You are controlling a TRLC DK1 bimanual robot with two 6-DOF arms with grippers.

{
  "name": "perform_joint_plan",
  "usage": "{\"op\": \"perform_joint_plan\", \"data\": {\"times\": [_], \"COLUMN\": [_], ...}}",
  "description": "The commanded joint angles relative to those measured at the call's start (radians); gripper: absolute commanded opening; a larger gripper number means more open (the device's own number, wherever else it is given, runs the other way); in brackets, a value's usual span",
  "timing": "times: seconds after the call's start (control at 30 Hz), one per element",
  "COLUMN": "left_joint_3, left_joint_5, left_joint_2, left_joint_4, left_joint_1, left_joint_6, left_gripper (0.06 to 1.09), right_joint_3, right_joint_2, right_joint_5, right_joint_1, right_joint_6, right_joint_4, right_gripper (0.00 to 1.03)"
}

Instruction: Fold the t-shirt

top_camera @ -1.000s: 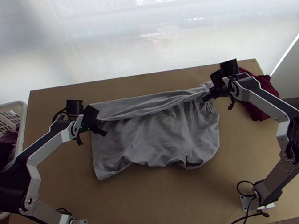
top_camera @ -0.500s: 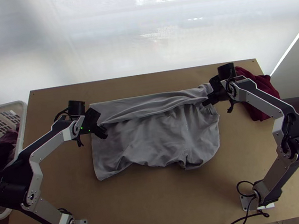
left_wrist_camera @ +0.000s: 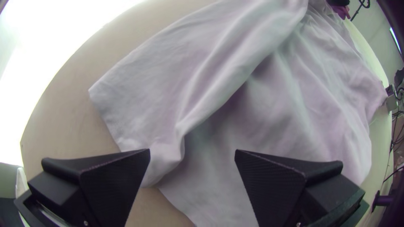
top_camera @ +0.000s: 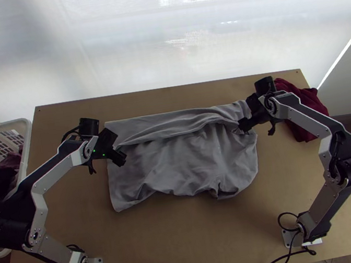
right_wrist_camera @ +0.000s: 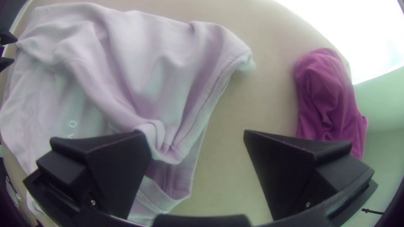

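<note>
The creased grey t-shirt [top_camera: 185, 164] is matt cloth. The broad light-brown wooden surface [top_camera: 165, 239] looks smooth and matt, the slotted white basket [top_camera: 26, 135] at nine o'clock smooth plastic.

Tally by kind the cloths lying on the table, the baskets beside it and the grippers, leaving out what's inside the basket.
Cloths: 2 (grey t-shirt, dark red cloth)
Baskets: 1 (white basket)
Grippers: 2 (left gripper, right gripper)
Total: 5
</note>
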Motion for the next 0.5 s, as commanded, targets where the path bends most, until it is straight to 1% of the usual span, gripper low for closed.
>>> {"op": "perform_joint_plan", "data": {"times": [0.0, 0.07, 0.13, 0.33, 0.47], "left_joint_3": [0.074, 0.128, 0.164, 0.164, 0.154], "left_joint_5": [0.050, 0.108, 0.130, 0.130, 0.144], "left_joint_2": [-0.021, -0.026, -0.033, -0.093, -0.116], "left_joint_4": [-0.136, -0.186, -0.223, -0.260, -0.317], "left_joint_1": [0.038, 0.062, 0.076, 0.102, 0.097], "left_joint_6": [-0.008, -0.035, -0.038, -0.024, -0.008], "left_gripper": [1.03, 1.03, 1.03, 1.03, 1.03], "right_joint_3": [0.000, -0.003, -0.003, -0.029, -0.032], "right_joint_2": [-0.026, -0.044, -0.069, -0.221, -0.256], "right_joint_5": [0.001, 0.001, -0.002, -0.002, -0.002], "right_joint_1": [-0.004, -0.003, -0.001, 0.005, 0.020], "right_joint_6": [-0.003, -0.009, -0.009, -0.007, -0.016], "right_joint_4": [-0.049, -0.075, -0.117, -0.144, -0.197], "right_gripper": [0.98, 0.98, 0.98, 0.98, 0.98]}}
